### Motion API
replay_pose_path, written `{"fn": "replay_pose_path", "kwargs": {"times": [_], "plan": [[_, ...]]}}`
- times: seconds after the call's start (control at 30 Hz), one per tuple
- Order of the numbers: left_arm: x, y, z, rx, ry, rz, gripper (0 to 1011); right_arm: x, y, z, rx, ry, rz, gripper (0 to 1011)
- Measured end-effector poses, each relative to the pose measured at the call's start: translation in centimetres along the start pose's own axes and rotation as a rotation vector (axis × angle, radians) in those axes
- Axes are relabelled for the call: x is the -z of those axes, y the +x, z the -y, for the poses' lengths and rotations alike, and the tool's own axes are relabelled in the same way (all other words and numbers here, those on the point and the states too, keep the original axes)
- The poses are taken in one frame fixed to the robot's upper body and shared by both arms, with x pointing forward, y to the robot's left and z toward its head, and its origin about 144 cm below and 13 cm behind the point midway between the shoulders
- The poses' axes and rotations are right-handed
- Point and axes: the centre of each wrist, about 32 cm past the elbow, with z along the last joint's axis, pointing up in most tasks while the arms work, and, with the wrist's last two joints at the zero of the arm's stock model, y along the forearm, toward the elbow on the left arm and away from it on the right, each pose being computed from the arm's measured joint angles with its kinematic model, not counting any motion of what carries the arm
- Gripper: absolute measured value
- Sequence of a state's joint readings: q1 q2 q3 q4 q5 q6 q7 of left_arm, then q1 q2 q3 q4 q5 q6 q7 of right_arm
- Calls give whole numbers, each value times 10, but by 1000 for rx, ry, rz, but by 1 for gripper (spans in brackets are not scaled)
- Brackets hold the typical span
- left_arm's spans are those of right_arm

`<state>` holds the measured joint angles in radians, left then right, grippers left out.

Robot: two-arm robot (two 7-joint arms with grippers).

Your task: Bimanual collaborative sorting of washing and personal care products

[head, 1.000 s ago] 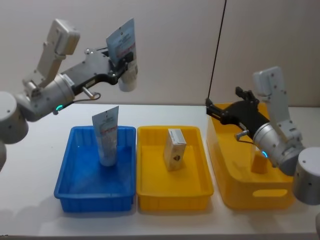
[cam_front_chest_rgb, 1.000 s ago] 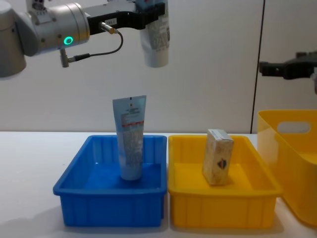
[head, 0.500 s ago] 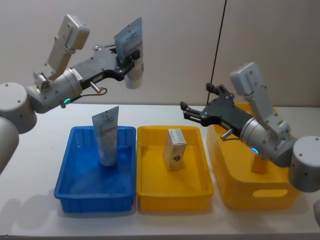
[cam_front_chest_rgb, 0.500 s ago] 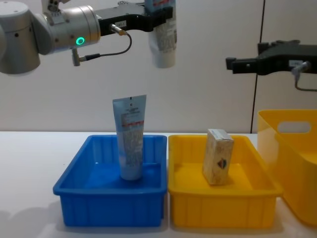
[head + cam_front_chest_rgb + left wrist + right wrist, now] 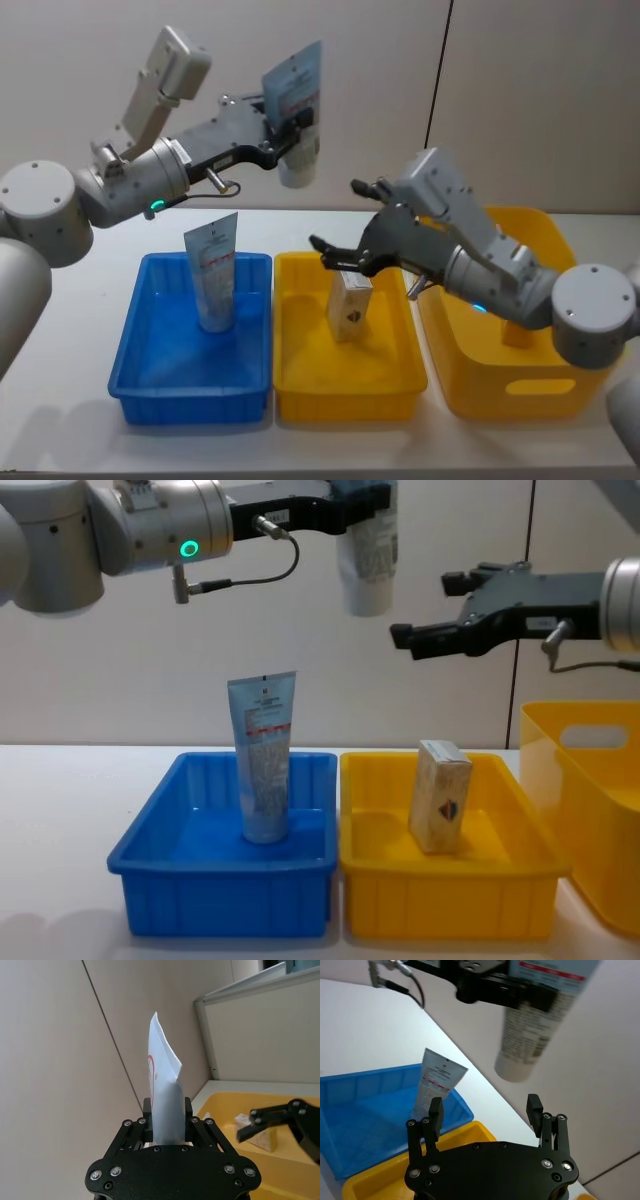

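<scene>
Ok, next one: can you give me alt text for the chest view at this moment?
The left gripper holds a pale blue plastic squeeze tube cap-down high in the air, with the open right gripper beside it. Below, a second pale blue tube stands in the blue plastic tray and a beige cardboard box stands in the yellow plastic tray.

On the tabletop (image 5: 60, 330) three containers stood in a row: the left tray (image 5: 190, 405), the right tray (image 5: 345, 405) just beside it, and the basket (image 5: 500, 395) near on the far right; a tube (image 5: 212, 270) stood upright in the left tray; a box (image 5: 348, 298) stood in the right tray; high above where the trays met, a second tube (image 5: 295, 120) hung in the left gripper (image 5: 277, 135); the right gripper (image 5: 335, 217) hovered to its right, above the box.
</scene>
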<state>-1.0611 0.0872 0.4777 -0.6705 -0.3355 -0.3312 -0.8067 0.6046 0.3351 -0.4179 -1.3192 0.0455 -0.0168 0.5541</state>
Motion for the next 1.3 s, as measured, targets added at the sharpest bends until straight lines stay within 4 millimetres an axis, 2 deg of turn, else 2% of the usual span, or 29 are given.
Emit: {"fn": "replay_pose_path", "kwargs": {"times": [0.33, 0.67, 1.3], "plan": [[-12, -14, -1, 2, 36, -2, 277, -4, -9, -5, -41, 6, 76, 1003], [-18, -22, -6, -26, 77, 12, 277, -6, -16, 1, -46, 7, 108, 1004], [-20, -33, -13, -58, 120, 31, 277, -6, -22, 7, -13, 12, 39, 1003]]}}
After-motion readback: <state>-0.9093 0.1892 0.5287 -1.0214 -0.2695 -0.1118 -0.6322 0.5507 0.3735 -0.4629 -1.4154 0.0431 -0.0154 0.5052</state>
